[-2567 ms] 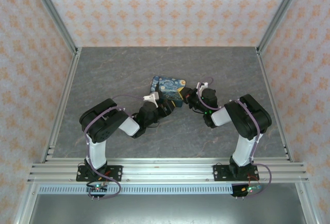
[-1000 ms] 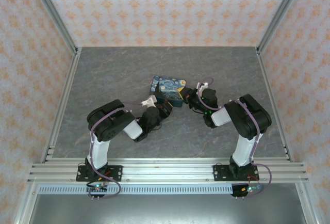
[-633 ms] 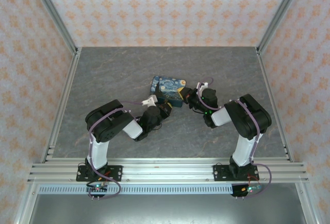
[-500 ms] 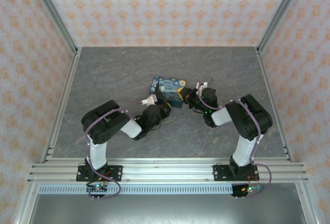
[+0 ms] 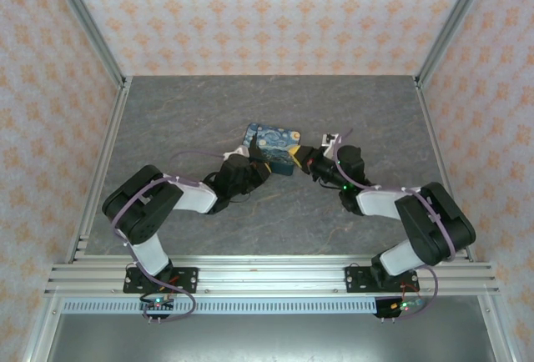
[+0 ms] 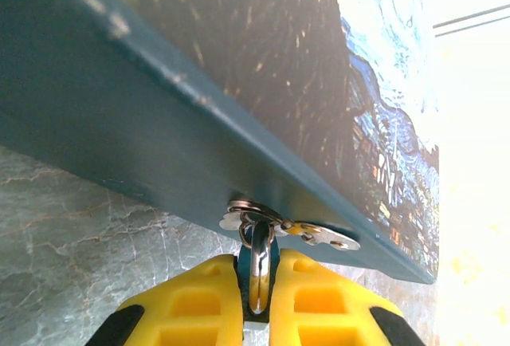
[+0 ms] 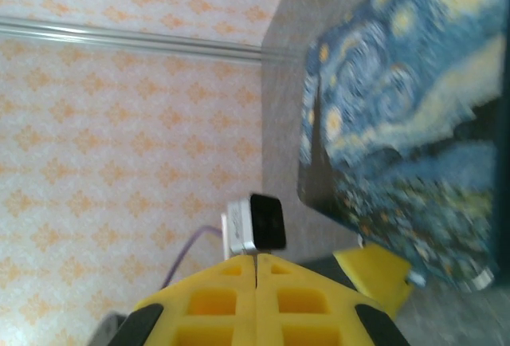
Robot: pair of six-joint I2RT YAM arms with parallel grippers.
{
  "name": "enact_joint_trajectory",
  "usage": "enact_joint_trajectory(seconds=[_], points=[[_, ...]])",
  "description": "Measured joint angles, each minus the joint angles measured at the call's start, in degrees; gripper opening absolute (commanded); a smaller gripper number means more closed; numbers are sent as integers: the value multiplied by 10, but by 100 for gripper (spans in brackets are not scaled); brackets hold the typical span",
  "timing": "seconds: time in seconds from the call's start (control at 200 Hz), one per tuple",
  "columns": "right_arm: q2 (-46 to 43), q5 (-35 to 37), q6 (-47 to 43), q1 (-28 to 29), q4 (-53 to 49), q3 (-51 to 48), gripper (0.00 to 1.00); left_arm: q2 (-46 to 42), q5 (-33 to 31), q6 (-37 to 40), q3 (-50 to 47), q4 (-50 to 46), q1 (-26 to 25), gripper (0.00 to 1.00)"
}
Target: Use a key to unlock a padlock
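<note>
Closing within the last second, the left gripper (image 6: 256, 286) now pinches a tiny teal-blue piece, seemingly the padlock (image 6: 268, 247), with a silver ring (image 6: 256, 268) edge-on between its yellow fingers (image 6: 199, 298). Just beyond, flat silver tabs (image 6: 319, 236) rest against the night-sky box (image 6: 199, 123). Across it, the right gripper (image 7: 256, 270) is clamped tight; whether it carries a key I cannot tell. By my reading the lock is steadied but not yet unlocked.
</note>
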Motion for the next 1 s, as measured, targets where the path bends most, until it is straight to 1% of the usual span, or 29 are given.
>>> enact_joint_trajectory(seconds=[0.24, 0.41, 0.716, 1.001], points=[[-16, 5, -16, 60, -9, -71, 0, -5, 67, -1, 15, -17, 8, 0], [-7, 14, -16, 63, 11, -96, 0, -23, 95, -1, 15, -25, 14, 0], [56, 43, 21, 63, 90, -110, 0, -42, 108, -21, 14, -23, 18, 0], [53, 74, 45, 68, 114, -126, 0, -42, 110, -51, 7, -4, 19, 0]])
